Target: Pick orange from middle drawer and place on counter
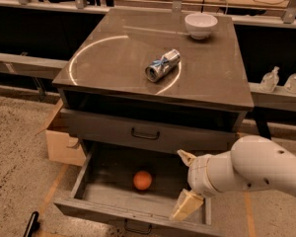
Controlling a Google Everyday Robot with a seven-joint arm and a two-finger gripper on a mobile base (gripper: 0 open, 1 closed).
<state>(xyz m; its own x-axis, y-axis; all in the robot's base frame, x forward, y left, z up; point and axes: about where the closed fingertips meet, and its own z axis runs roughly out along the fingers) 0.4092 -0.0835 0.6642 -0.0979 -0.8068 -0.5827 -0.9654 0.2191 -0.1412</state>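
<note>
The pincer (186,182) hung low in the frame, right of centre, above the right side of the middle drawer (107,163). Its two pale fingers were spread apart with nothing between them. The drawer was pulled out, and on its grey floor lay only the orange (142,180), small, round and smooth, left of the pincer and apart from it. On the bench (113,63) above, a white bowl (201,24) stood at the far right corner and a can (163,65) lay on its side near the middle.
</note>
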